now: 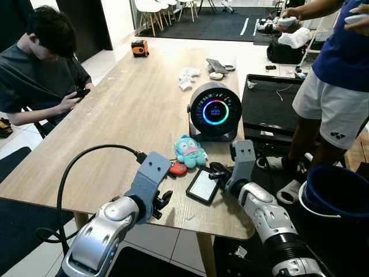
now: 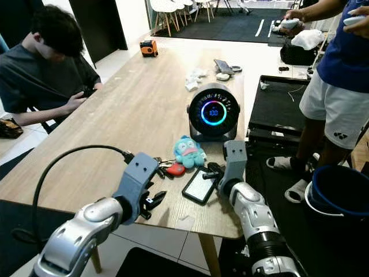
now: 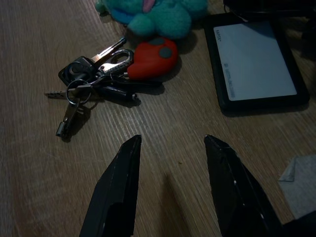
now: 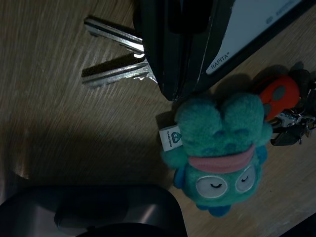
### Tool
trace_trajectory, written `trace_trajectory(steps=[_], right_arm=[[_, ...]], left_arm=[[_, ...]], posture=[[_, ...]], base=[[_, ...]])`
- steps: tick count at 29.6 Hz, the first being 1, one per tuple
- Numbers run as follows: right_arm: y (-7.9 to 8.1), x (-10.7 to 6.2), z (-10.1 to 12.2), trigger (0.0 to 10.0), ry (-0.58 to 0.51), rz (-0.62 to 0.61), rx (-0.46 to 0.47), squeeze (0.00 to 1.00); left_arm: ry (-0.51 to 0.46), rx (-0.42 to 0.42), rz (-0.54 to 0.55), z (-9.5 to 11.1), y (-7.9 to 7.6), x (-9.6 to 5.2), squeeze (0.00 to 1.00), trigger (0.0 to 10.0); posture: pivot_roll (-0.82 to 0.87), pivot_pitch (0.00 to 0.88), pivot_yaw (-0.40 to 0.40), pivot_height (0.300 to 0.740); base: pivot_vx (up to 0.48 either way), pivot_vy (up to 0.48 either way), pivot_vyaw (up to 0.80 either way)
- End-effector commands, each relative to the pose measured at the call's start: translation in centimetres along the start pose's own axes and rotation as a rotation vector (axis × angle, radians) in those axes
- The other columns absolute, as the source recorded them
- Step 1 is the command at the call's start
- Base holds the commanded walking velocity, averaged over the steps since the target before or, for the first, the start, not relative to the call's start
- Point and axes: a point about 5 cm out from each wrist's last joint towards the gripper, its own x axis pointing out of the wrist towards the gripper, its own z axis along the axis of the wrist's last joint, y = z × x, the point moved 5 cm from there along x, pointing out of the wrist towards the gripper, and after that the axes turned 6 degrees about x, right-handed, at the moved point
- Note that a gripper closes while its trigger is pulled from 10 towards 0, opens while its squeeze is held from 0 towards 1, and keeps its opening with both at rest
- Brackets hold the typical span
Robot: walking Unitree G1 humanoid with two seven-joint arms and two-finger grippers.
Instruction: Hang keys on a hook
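Observation:
A bunch of keys with a red fob lies on the wooden table, beside a teal plush toy and a black card holder. My left gripper is open and hovers low over the table's front edge, a short way before the bunch, with nothing between its fingers. My right gripper is at the card holder's far end. Its fingers look pressed together. Two silver keys stick out from under them, heads hidden; I cannot tell if they are held.
A round black device with a glowing ring stands behind the plush. A person sits at the table's left side; another person stands at the right. A blue bucket and a black platform are on the floor to the right.

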Motion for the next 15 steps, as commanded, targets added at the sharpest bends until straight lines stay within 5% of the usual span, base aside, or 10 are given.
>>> trace_trajectory(steps=[1,2,6,7,9,10,13,15], right_arm=[[-0.4,-0.4,-2.3,0.0,0.078,-0.023,0.019,0.0],[-0.4,-0.4,-2.1,2.2,0.069,-0.023,0.021,0.0],[-0.4,-0.4,-2.0,2.2,0.064,-0.021,0.022,0.0],[-0.3,-0.5,-1.5,10.0,0.044,-0.014,0.018,0.0],[0.0,-0.5,-0.8,10.0,0.016,0.001,0.003,0.0],[1.5,-1.0,2.0,10.0,-0.103,0.087,-0.033,0.0],[2.3,-1.3,3.3,10.0,-0.151,0.13,-0.047,0.0],[4.0,-2.3,6.0,10.0,-0.254,0.222,-0.065,0.0]], left_arm=[[0.013,-0.004,-0.003,-0.3,-0.1,0.0,0.0,10.0],[0.013,-0.005,-0.003,-0.3,-0.2,0.0,0.0,10.0],[0.013,-0.005,-0.004,-0.3,-0.2,0.0,0.0,10.0],[0.013,-0.005,-0.003,-0.3,-0.2,0.0,0.0,10.0],[0.013,-0.006,-0.002,-0.3,-0.2,0.1,0.0,10.0],[0.011,-0.007,-0.001,-0.2,-0.1,0.1,0.0,10.0],[0.009,-0.007,0.001,-0.2,-0.1,0.1,0.0,10.0],[-0.005,-0.015,0.034,0.1,0.4,0.2,0.0,10.0]], posture=[[0.13,0.206,0.066,0.74],[0.13,0.207,0.066,0.74],[0.13,0.207,0.066,0.74],[0.13,0.208,0.065,0.74],[0.13,0.207,0.065,0.74],[0.13,0.208,0.064,0.74],[0.13,0.208,0.064,0.74],[0.13,0.206,0.065,0.74]], base=[[0.0,0.0,0.0],[0.0,0.0,0.0],[0.0,0.0,0.0],[0.0,0.0,0.0],[0.0,0.0,0.0],[0.0,0.0,0.0],[0.0,0.0,0.0],[0.0,0.0,0.0]])
